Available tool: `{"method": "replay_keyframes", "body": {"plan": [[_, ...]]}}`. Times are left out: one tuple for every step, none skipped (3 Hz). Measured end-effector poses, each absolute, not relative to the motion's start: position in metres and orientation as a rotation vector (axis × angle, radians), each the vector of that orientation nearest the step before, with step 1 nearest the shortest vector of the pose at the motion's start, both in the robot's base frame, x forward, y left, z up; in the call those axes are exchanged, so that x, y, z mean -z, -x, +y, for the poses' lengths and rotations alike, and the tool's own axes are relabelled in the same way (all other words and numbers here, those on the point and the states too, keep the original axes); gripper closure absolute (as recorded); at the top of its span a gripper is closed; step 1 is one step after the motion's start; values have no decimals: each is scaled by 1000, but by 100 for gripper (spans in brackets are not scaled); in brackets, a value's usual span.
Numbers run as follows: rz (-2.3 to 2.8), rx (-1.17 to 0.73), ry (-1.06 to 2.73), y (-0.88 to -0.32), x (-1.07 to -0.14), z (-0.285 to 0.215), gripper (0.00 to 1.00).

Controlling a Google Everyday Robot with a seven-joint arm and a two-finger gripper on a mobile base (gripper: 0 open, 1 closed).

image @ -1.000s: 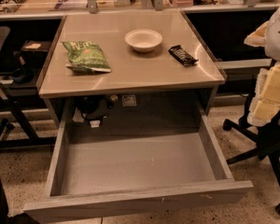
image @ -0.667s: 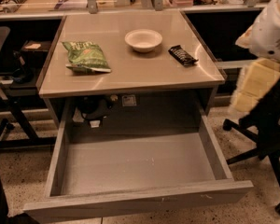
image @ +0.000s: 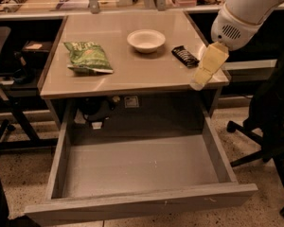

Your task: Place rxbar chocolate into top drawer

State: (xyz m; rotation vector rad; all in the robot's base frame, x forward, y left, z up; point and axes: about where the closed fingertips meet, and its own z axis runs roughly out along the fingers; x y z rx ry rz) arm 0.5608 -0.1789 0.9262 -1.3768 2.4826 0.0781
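While near rxbar chocolate point(image: 185, 55) — gripper point(image: 199, 81), table point(image: 132, 72) edge.

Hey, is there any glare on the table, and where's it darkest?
Camera view: warm dim light; soft sheen on the table behind the bowl; darkest under it, behind the top drawer; the gripper hangs at the table's right edge.

On table point(image: 132, 82): chip bag point(image: 88, 57) at left, bowl point(image: 146, 39) near middle toward the back, rxbar chocolate point(image: 185, 56) right of bowl, close to right edge. None touching. Below table top and out in front of it: top drawer point(image: 142, 203), pulled open toward camera. At table's front right corner: gripper point(image: 202, 77), over the edge, just beside rxbar chocolate on its near right side, apart from it. Right of drawer, on floor: office chair point(image: 270, 141).
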Motion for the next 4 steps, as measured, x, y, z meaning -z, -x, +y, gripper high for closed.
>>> {"method": "replay_keyframes", "body": {"plan": [[2484, -84, 1361, -568, -925, -175, 0], [2466, -114, 1346, -577, -921, -168, 0], [2460, -164, 1299, -609, -918, -154, 0], [2448, -173, 1252, -645, -927, -146, 0]]}}
